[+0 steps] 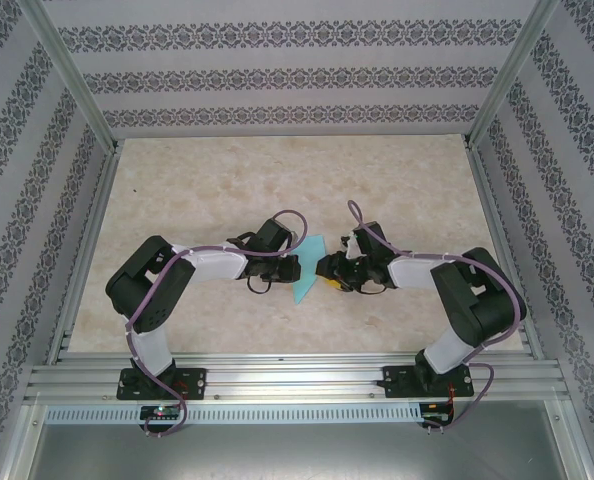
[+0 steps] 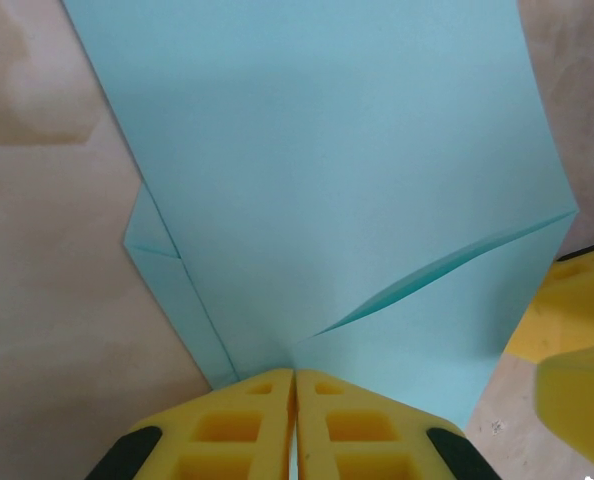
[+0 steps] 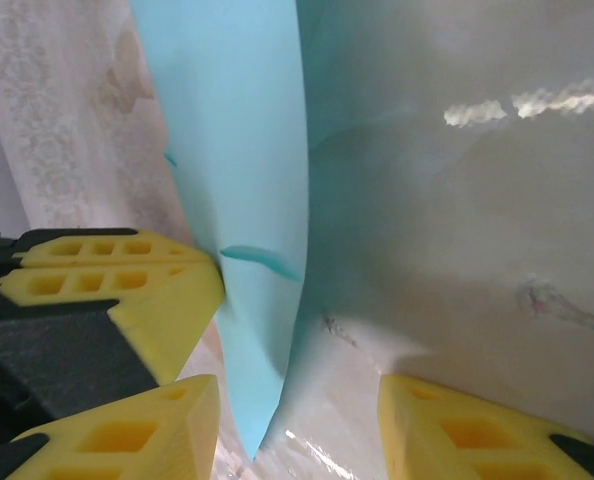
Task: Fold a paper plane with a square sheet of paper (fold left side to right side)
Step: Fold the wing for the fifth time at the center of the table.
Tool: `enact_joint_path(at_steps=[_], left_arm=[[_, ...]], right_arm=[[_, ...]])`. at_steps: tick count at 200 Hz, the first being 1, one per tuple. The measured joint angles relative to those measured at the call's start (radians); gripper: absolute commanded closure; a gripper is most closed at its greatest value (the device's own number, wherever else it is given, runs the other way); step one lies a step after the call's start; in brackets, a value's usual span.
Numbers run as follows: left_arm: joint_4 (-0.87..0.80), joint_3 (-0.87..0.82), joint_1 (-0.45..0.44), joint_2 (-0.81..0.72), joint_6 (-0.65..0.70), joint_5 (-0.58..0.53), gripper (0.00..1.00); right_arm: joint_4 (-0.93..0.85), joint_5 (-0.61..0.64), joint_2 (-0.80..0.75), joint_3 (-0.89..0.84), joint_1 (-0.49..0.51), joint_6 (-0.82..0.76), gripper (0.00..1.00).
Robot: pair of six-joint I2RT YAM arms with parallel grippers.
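My left gripper (image 2: pixel 295 378) clamps the square sheet of paper (image 2: pixel 327 150) near the table's (image 1: pixel 227 190) middle; right gripper (image 3: pixel 299 392) stands part-open, holding nothing; I should match edges before creasing.

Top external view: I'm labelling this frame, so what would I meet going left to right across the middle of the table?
left arm → left tool, shut on the paper's left edge → turquoise paper → right tool, open at the paper's right edge → right arm
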Motion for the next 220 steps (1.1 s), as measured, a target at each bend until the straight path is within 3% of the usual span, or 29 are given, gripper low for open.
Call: enact_joint_path(at_steps=[137, 220], left_arm=[[0.003, -0.003, 0.0, -0.001, 0.0, -0.002, 0.9], [0.003, -0.003, 0.0, -0.001, 0.0, -0.002, 0.9]], right_arm=[[0.045, -0.016, 0.098, 0.082, 0.055, 0.026, 0.77], [-0.068, 0.006, 0.101, 0.15, 0.077, -0.009, 0.93]])
